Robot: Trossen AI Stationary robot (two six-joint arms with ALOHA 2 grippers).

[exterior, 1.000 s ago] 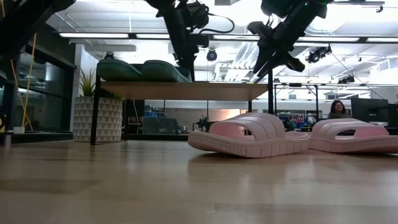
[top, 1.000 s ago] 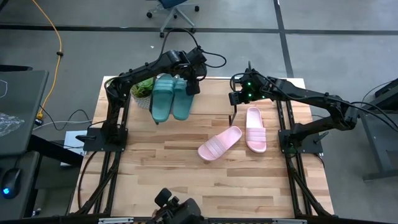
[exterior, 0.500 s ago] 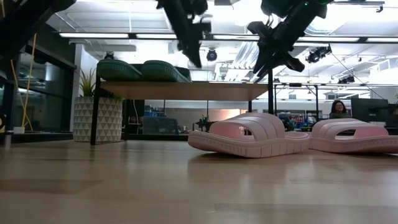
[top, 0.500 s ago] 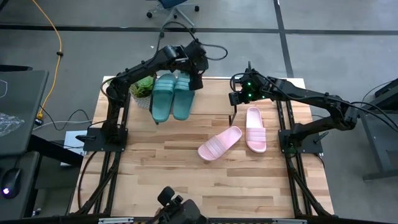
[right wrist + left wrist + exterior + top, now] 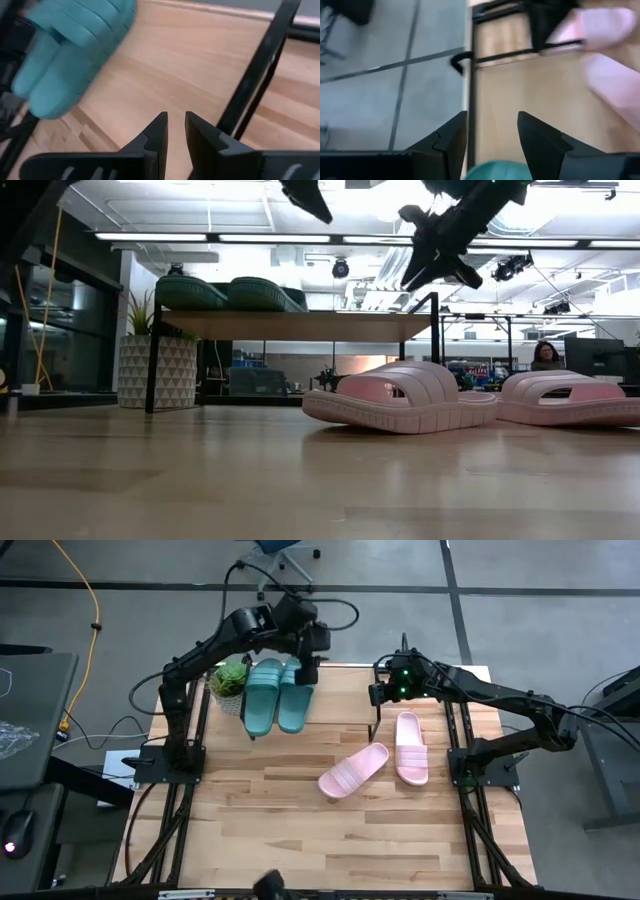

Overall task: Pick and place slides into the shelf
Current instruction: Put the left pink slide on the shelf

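Wooden tabletop, ribbed teal slides, pink slides

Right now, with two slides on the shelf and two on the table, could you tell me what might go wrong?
The green slides overhang the shelf edge, so a nudge from the left gripper could tip them off. The right gripper hovers beside a shelf leg and may clip it when reaching for the pink slides.
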